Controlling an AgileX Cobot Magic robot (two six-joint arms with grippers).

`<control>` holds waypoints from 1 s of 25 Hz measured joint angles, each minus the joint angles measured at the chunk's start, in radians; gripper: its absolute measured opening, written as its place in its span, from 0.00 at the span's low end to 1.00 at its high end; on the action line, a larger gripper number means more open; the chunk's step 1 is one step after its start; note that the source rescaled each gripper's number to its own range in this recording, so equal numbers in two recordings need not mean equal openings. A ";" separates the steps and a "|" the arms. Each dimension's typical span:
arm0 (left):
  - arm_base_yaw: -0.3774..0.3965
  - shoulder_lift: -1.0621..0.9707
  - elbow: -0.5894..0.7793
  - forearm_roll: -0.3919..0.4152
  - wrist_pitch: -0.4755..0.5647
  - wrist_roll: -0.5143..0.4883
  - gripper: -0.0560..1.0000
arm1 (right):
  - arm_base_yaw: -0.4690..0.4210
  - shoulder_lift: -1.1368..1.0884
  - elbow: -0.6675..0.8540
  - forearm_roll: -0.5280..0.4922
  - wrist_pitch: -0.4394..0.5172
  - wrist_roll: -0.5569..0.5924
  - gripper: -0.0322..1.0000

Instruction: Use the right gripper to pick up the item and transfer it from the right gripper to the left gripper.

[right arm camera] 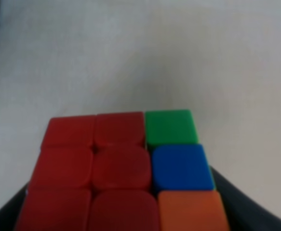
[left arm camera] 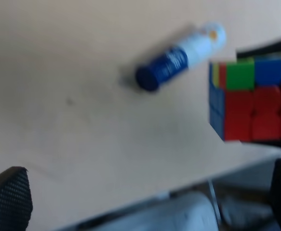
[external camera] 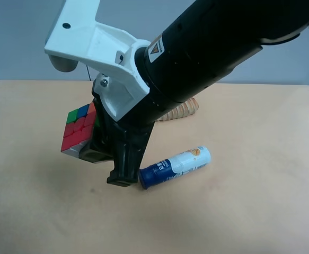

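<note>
Puzzle cube (external camera: 80, 132) was clamped in the right pincer (external camera: 105, 154), lifted clear of the desk (external camera: 249, 211) and off to one side of the blue-and-white tube (external camera: 175, 166) lying there. Judged light and rigid, with slick plastic faces and layers that may twist under uneven load. Left pincer (left arm camera: 145, 202), jaws wide and empty, should take two opposite free faces squarely across the middle, not the corners.
</note>
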State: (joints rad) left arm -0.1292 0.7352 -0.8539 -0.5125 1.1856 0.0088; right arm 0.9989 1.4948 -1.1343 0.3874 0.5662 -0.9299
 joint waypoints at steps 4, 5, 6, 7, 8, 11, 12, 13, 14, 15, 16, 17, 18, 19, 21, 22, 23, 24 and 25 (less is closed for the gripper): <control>-0.103 0.051 -0.003 -0.011 -0.001 0.000 1.00 | 0.002 0.000 0.000 0.001 -0.030 0.000 0.03; -0.122 0.063 -0.003 -0.014 -0.001 -0.002 1.00 | 0.004 0.000 0.000 0.001 -0.040 0.000 0.03; -0.136 0.074 -0.003 -0.022 -0.002 -0.003 1.00 | 0.007 0.000 0.000 0.001 -0.045 0.000 0.03; -0.145 0.087 -0.003 -0.033 -0.006 -0.009 1.00 | 0.009 0.000 0.000 0.001 -0.049 0.000 0.03; -0.152 0.098 -0.003 -0.051 -0.009 -0.003 1.00 | 0.010 0.000 0.000 0.002 -0.051 0.000 0.03; -0.157 0.131 -0.003 -0.099 -0.039 0.008 1.00 | 0.010 0.000 0.000 0.009 -0.064 0.000 0.03; -0.157 0.142 -0.003 -0.110 -0.049 0.013 1.00 | 0.010 0.000 0.000 0.009 -0.067 0.000 0.03; -0.157 0.154 -0.003 -0.119 -0.060 0.014 1.00 | 0.010 0.000 0.000 0.011 -0.067 0.000 0.03; -0.157 0.164 -0.003 -0.126 -0.070 0.015 1.00 | 0.010 0.000 0.000 0.011 -0.067 0.000 0.03; -0.157 0.176 -0.003 -0.134 -0.080 0.018 1.00 | 0.010 0.000 0.000 0.011 -0.067 0.000 0.03; -0.157 0.189 -0.003 -0.149 -0.090 0.022 1.00 | 0.010 0.000 0.000 0.011 -0.067 0.000 0.03; -0.157 0.199 -0.003 -0.161 -0.100 0.029 1.00 | 0.010 0.000 0.000 0.011 -0.067 0.000 0.03; -0.157 0.211 -0.003 -0.171 -0.109 0.038 1.00 | 0.010 0.000 0.000 0.011 -0.067 0.000 0.03; -0.157 0.222 -0.003 -0.179 -0.114 0.042 1.00 | 0.010 0.000 0.000 0.012 -0.067 0.000 0.03; -0.157 0.242 -0.003 -0.196 -0.126 0.048 1.00 | 0.010 0.000 0.000 0.012 -0.067 0.000 0.03; -0.157 0.250 -0.003 -0.202 -0.132 0.054 1.00 | 0.010 0.000 0.000 0.013 -0.067 0.000 0.03; -0.157 0.257 -0.003 -0.207 -0.133 0.062 1.00 | 0.010 0.000 0.000 0.013 -0.067 0.000 0.03; -0.157 0.262 -0.003 -0.208 -0.138 0.069 1.00 | 0.010 0.000 0.000 0.013 -0.067 0.000 0.03; -0.157 0.268 -0.003 -0.209 -0.143 0.073 1.00 | 0.010 0.000 0.000 0.013 -0.067 0.000 0.03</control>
State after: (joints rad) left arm -0.2858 1.0037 -0.8566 -0.7216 1.0428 0.0814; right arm 1.0091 1.4948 -1.1343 0.4009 0.4996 -0.9299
